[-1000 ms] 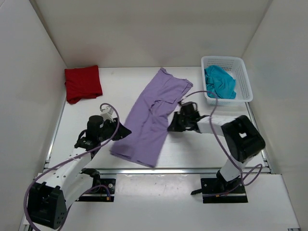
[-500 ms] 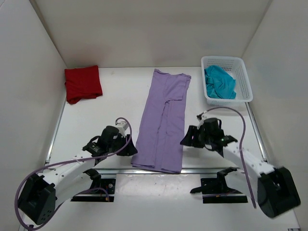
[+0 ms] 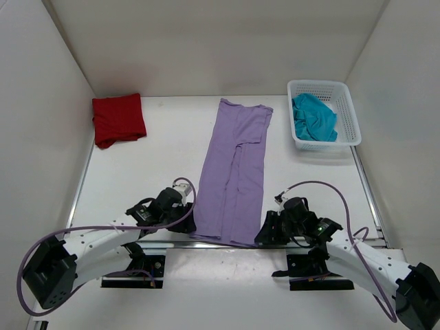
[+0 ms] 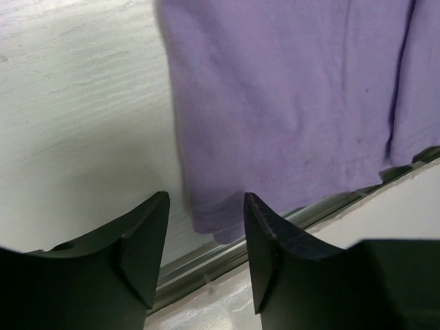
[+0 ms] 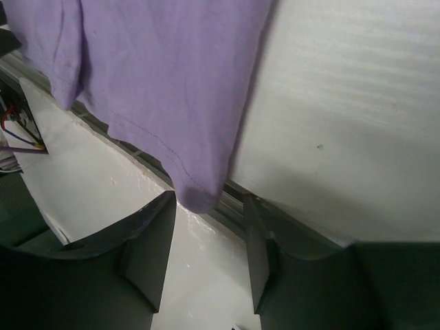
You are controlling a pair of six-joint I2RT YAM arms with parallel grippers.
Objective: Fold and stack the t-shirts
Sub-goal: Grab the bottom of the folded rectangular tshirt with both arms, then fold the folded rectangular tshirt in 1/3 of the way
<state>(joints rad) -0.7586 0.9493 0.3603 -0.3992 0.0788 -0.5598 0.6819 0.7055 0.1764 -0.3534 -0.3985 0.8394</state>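
Three shirts: all lying apart.
Red shirt (image 3: pixel 118 119): folded, far left.
Left gripper (image 4: pixel 206 227): fingers spread at the lavender hem's near-left corner, seemingly not pinching.
Lavender shirt (image 3: pixel 234 172): long folded strip, centre, hem at near edge.
Right gripper (image 5: pixel 206 227): fingers spread at near-right corner.
Teal shirt (image 3: pixel 314 117): crumpled in basket (image 3: pixel 347 103), far right.

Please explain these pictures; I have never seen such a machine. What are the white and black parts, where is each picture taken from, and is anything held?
Two robot arms are bolted at the near edge of the table. The wide picture looks down from above; the two close ones come from cameras on the wrists. The dark prongs there are the left gripper and right gripper. Both are open at the near corners of the purple shirt, holding nothing. A folded red shirt lies far left; a teal shirt sits in the basket.
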